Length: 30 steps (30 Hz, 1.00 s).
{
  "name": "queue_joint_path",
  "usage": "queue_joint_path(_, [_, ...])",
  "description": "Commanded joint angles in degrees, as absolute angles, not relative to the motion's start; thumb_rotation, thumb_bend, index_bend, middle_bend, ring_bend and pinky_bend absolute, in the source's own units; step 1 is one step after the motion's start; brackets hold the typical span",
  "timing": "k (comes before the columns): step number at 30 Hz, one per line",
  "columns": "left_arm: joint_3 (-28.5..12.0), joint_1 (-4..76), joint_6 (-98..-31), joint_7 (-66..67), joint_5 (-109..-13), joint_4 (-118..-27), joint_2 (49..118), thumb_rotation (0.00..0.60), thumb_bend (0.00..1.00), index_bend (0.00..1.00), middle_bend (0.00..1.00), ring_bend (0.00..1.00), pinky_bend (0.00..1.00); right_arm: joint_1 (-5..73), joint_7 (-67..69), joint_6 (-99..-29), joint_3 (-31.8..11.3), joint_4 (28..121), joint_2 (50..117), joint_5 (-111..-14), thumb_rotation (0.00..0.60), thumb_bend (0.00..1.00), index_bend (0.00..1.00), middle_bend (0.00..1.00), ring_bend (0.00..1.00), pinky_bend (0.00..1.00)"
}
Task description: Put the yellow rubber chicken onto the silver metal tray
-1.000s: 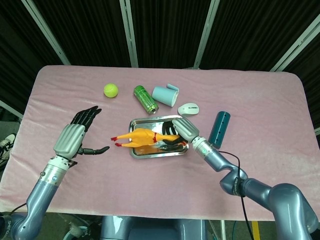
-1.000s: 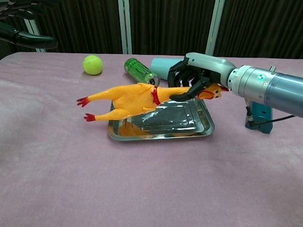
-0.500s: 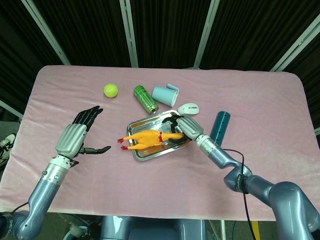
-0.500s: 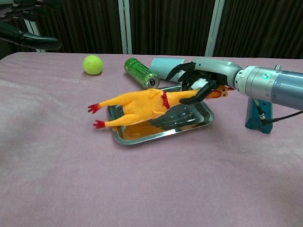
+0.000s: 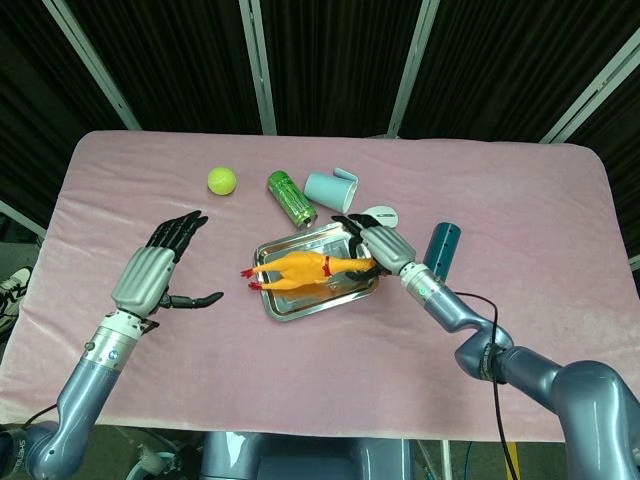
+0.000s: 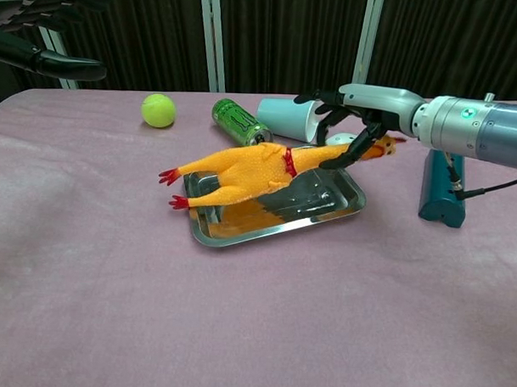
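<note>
The yellow rubber chicken (image 5: 300, 268) (image 6: 251, 168) lies lengthwise over the silver metal tray (image 5: 300, 311) (image 6: 274, 236). Its red feet stick out past the tray's left rim and its head points right. My right hand (image 5: 376, 243) (image 6: 363, 108) pinches the chicken's neck near the head, with its other fingers spread out to the left. The body sits low over the tray; I cannot tell whether it touches. My left hand (image 5: 150, 272) (image 6: 42, 60) hovers open over the table at the left, well away from the tray.
Behind the tray stand a green can (image 5: 291, 198) (image 6: 241, 123), a tipped light blue cup (image 5: 331, 191) (image 6: 287, 118) and a white mouse (image 5: 380, 215). A tennis ball (image 5: 221, 181) (image 6: 159, 110) lies back left. A teal cylinder (image 5: 439, 256) (image 6: 441, 187) stands right of the tray.
My right hand has drawn the chicken to the right and back, so more of it lies over the tray. The tray has turned slightly. The hand's fingers have spread wider. The left hand held still.
</note>
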<state>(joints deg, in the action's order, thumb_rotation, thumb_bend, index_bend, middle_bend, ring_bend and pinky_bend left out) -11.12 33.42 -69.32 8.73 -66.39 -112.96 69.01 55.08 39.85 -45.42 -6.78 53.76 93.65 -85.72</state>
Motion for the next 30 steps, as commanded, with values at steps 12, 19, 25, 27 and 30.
queue_joint_path(12, [-11.7,32.9,-69.2,8.3,-66.6,-112.8,68.9,0.501,0.08,0.00,0.00,0.00,0.02,54.7,35.8,-45.5,-7.4,55.2,92.2,-84.4,0.600,0.09,0.00,0.00,0.00,0.00])
queue_joint_path(19, [-11.4,31.7,-70.5,10.2,-66.4,-112.0,67.3,0.600,0.09,0.00,0.00,0.00,0.02,48.2,33.3,-55.3,-10.0,60.0,86.6,-81.2,0.600,0.19,0.12,0.14,0.07,0.14])
queue_joint_path(25, [-9.1,28.4,-73.8,12.8,-67.3,-110.7,65.4,0.600,0.11,0.00,0.00,0.00,0.02,38.8,24.9,-65.4,-10.7,66.3,81.8,-76.5,0.600,0.37,0.23,0.23,0.16,0.20])
queue_joint_path(27, [-8.6,27.2,-75.1,12.8,-67.7,-110.4,65.1,0.600,0.12,0.01,0.00,0.00,0.01,36.4,21.8,-67.7,-10.2,67.5,80.6,-75.9,0.600,0.39,0.25,0.24,0.17,0.21])
queue_joint_path(30, [-7.2,24.5,-77.3,10.8,-69.2,-109.6,64.5,0.600,0.13,0.02,0.00,0.00,0.00,31.9,16.4,-70.6,-7.6,69.7,77.6,-76.0,0.600,0.39,0.25,0.24,0.16,0.21])
